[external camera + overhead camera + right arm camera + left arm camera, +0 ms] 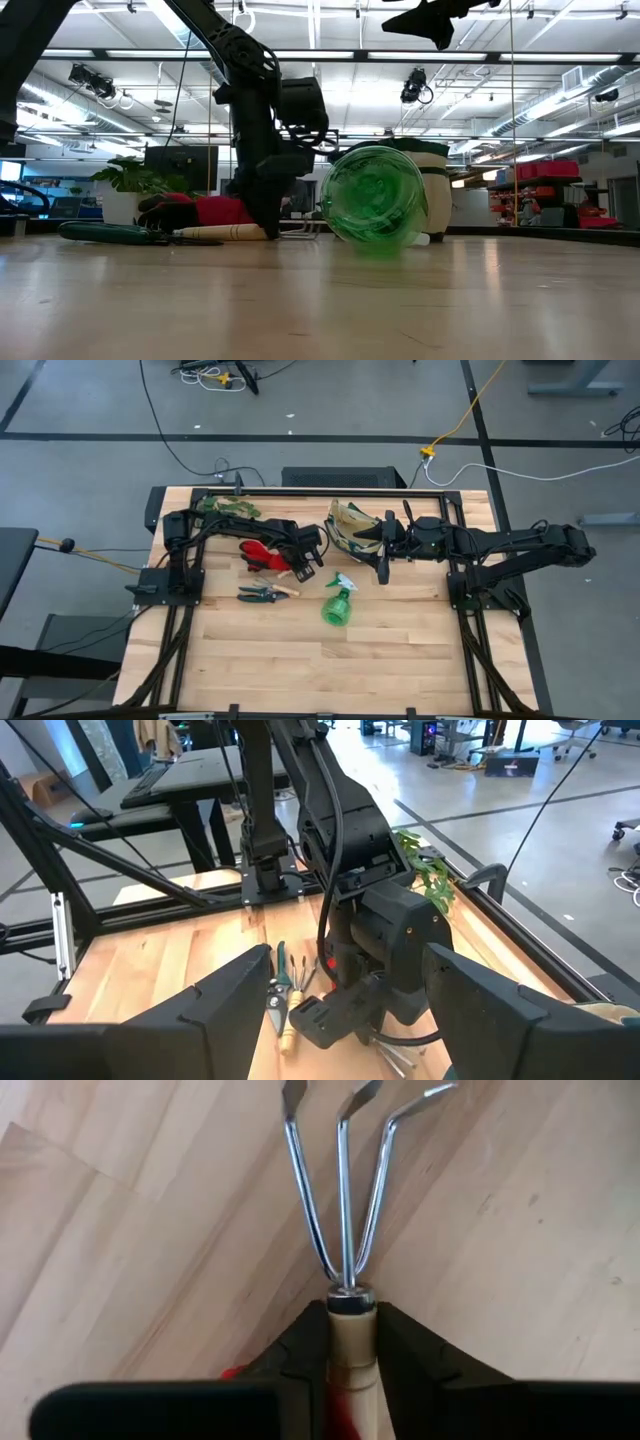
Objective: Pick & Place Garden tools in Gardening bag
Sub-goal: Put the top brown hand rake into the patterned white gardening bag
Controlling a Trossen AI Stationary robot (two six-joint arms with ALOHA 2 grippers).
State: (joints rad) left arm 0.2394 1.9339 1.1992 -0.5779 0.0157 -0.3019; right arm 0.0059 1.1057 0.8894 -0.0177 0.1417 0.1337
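My left gripper (305, 567) is low over the table's middle, shut on the wooden-handled hand rake (345, 1230), whose three metal prongs stick out ahead of the fingers. The red gloves (258, 552) lie just left of it. The pruning shears (260, 593) and the green spray bottle (340, 603) lie on the table nearer the front. The olive-and-tan gardening bag (347, 523) stands at the far middle. My right gripper (383, 550) is open, high above the table beside the bag's right rim, and empty; its fingers spread wide in the right wrist view (345, 1010). My left gripper pinches the rake's wooden handle (350, 1342) between its two fingers, right behind the metal collar at the prong end. The fingers point nearly straight down, one on either side of the handle. Whether the rake is clear of the table, I cannot tell.
A leafy plant sprig (228, 507) lies at the far left. A short tan wooden piece (286, 590) lies by the shears. The spray bottle lies on its side with its base toward the low camera (375, 205). Bare wood spreads across the near half of the table (330, 670).
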